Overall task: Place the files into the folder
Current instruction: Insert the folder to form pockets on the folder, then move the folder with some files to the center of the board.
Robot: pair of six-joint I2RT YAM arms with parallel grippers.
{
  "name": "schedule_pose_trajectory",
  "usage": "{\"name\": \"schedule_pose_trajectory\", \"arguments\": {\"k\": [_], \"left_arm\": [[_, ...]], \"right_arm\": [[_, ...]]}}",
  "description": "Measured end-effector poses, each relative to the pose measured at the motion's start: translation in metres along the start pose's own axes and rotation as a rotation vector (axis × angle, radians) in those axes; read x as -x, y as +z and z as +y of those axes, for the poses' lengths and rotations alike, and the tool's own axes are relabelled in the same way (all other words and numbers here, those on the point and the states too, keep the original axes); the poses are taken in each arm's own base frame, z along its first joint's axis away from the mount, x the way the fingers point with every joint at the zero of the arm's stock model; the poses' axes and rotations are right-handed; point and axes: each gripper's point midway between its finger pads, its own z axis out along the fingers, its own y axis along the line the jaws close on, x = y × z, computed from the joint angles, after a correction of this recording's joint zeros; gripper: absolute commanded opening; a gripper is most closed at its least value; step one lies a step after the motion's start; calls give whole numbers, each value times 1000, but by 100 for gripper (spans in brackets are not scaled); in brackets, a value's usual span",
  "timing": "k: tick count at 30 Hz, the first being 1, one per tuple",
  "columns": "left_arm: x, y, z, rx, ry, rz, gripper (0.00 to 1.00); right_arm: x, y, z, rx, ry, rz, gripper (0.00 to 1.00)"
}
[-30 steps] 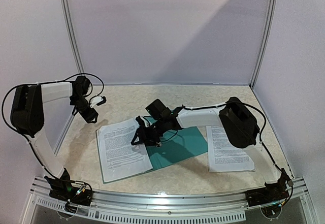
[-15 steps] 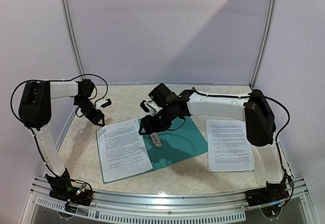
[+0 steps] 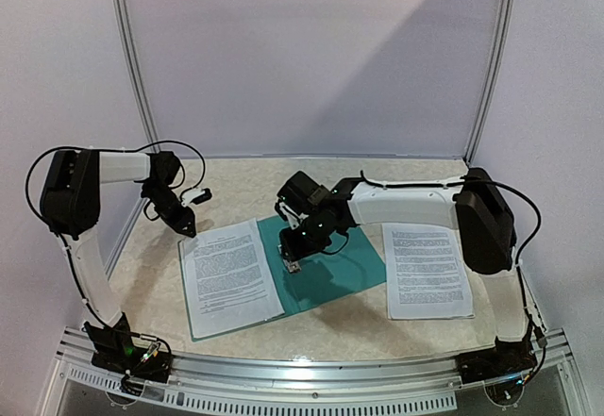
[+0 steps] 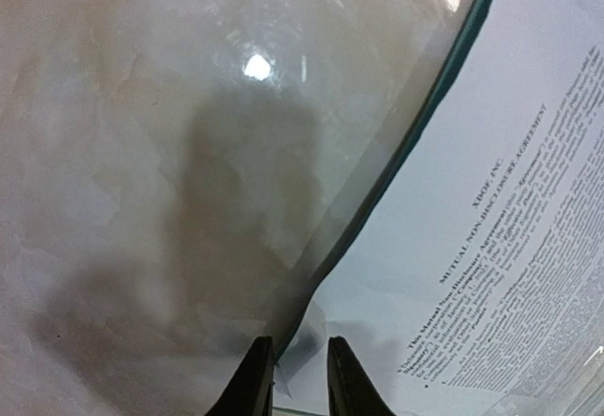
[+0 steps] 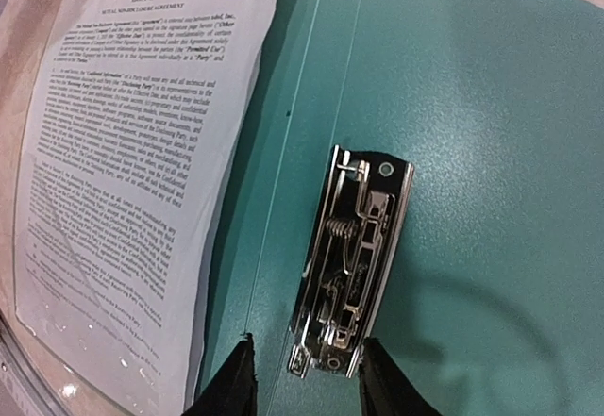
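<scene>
At the middle of the counter (image 3: 359,326) the teal folder (image 3: 335,270) lies open and flat. One printed sheet (image 3: 229,274) rests on its left half, at nine o'clock from the silver clip (image 5: 354,265). The other files (image 3: 427,270) lie apart on the bare counter at three o'clock from the folder. The right tool (image 5: 304,383) hangs over the clip's near end with its fingers released, one on each side of the metal and not pinching it. The left tool (image 4: 291,383) sits at the sheet's eleven o'clock corner with a narrow gap between its fingers; I cannot tell whether the paper corner is caught there. The sheets look light, thin and floppy. Lying flush on a smooth surface, they probably offer no grip from above, so a corner or free edge is the place to pinch, and they would likely sag and slide once lifted. The clip looks stiff and sprung and probably needs a firm hold at its lever end, while the slick folder may skid.
</scene>
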Motion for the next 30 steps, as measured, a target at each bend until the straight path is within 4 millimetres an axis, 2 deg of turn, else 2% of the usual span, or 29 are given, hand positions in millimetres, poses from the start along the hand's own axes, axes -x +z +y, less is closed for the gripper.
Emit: {"name": "schedule_pose_trajectory", "arguments": {"k": [3,7,12,17,22,30], "left_arm": [[-2,1,-1,-3,4,5,20],[-5,3,-1,1,12,15,26],[-9,4,1,13,16,30,29],[-11,4,5,40,19,43,22],[-12,5,3,30,28,44,1],[-20,8,-4,2,37,57,0]], "right_arm": [[2,16,-1,-5,19,-3,35],[2,34,-2,-11,24,2,28],[6,40,-3,-23,23,-13,22],[7,44,-8,-55,23,-23,16],[8,45,-9,-77,28,-39,11],[10,46,-10,-93,59,-56,9]]}}
